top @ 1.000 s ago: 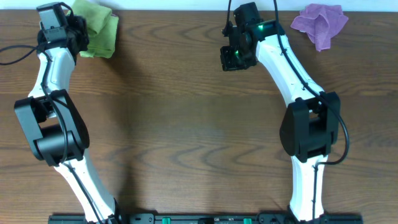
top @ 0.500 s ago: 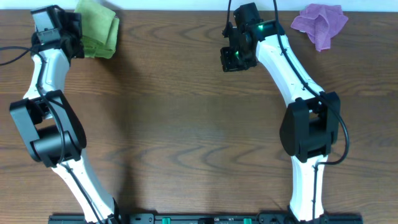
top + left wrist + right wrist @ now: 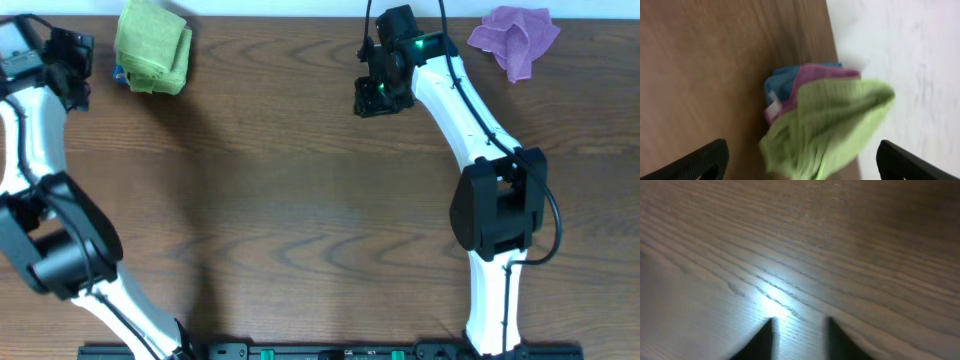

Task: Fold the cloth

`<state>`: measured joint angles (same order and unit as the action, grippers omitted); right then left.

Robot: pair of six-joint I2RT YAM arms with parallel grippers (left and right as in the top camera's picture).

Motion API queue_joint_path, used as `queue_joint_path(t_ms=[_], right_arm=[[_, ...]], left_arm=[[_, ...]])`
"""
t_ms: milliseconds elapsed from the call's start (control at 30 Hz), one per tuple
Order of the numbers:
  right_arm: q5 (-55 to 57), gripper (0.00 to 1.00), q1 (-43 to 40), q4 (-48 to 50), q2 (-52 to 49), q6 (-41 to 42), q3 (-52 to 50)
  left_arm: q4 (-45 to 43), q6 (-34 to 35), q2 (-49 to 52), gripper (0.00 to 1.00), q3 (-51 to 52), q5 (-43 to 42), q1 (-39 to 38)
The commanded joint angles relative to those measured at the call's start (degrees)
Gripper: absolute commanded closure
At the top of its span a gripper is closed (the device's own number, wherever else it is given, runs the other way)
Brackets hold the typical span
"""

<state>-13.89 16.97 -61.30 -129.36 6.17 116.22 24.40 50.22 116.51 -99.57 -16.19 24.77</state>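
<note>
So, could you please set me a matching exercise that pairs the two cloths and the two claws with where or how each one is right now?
Things:
1. lime-green cloth
2. purple cloth
3. left claw
4. right claw

Places or states:
A. crumpled, far right
B. wide open, empty, facing a cloth bundle
C. folded up, far left
D. above bare table, nothing between its fingers

Pairs: 1-C, 2-A, 3-B, 4-D
</note>
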Motion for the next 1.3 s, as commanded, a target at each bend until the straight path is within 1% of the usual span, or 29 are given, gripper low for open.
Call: queue_joint_path(t_ms=[0,33,67,267,500,667,733,800,933,1033,1167,1267], right_arm=[[0.44,0.26,0.17,-1.16,2.14,-1.2,2.23],[0.44,0.16,0.07,-1.66,2.56,-1.66,2.67],[0.48,0.01,-0.09,-2.45,3.26,-2.19,3.28],[6.62,0.01,-0.46,-5.97,8.5,-4.09,4.66],[15.93,0.01,-0.46,-14.95,18.16,-6.69,4.7],[16.68,0.01,-0.46,-20.98,24.63,-6.67,4.68],[16.68,0.01,-0.46,-23.17,27.12,-6.29,4.39],[16.65,0.01,-0.44,-24.35,30.38,-5.9,3.17],[16.68,0.01,-0.39,-25.11,39.63,-5.79,-3.02],[16.7,0.01,-0.39,-23.21,50.03,-5.79,-13.0],[16.7,0.01,-0.39,-20.24,63.39,-5.79,-25.62],[16.59,0.01,-0.39,-18.23,72.96,-5.55,-33.88]], left_arm=[[5.51,-14.12,-5.16,0.05,0.2,-0.28,-0.37],[7.91,-16.63,-6.36,0.05,0.2,-0.2,-0.52],[11.8,-20.37,-8.22,0.05,0.2,0.31,-0.9],[25.33,-33.29,-15.96,0.05,0.2,4.94,-3.34],[37.09,-44.13,-27.17,0.05,0.2,4.57,-7.19],[38.56,-44.39,-37.79,0.05,3.1,2.62,-7.91],[38.12,-44.72,-42.75,0.05,6.16,2.62,-8.28],[36.41,-44.74,-49.4,0.05,11.45,2.62,-9.01],[33.81,-45.2,-60.59,0.05,21.22,2.62,-11.61],[35.06,-46.18,-67.49,0.05,26.45,2.67,-14.6],[38.64,-47.71,-71.8,0.05,28.83,2.64,-15.61],[40.98,-49.0,-72.78,0.05,29.27,2.62,-15.63]])
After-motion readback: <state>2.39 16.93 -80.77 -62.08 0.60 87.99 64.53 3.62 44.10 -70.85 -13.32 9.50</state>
